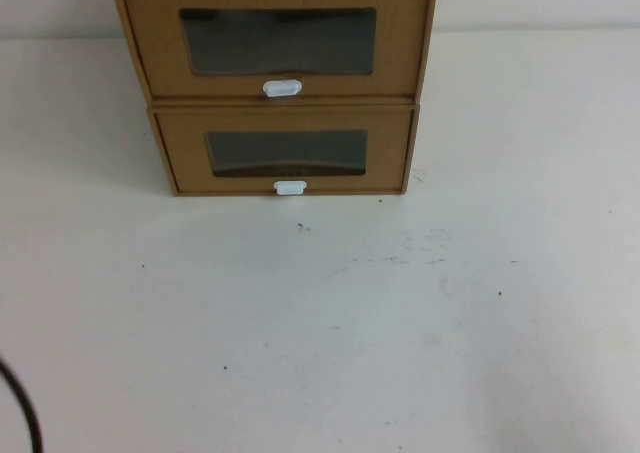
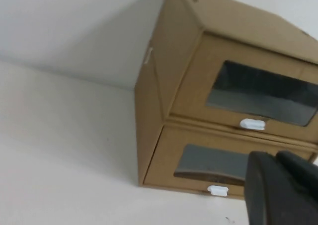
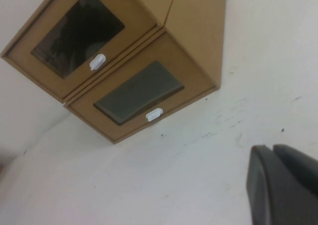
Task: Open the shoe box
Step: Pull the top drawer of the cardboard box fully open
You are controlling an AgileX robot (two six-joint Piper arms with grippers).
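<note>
the shoe box [image 1: 280,83] is set far on the counter [image 1: 320,353], pull tabs [image 1: 290,187] turned near for reach, while left end effector [image 2: 278,185] and right end effector [image 3: 276,185] are held near left and near right, both pressed together

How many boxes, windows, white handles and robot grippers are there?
Brown shoe boxes: 2, upper shoe box stacked on lower shoe box
Dark windows: 2, upper window, lower window
White pull tabs: 2, upper tab, lower tab
Grippers: 2, left gripper off the boxes' left front, right gripper, shut, off their right front
Total: 8
</note>
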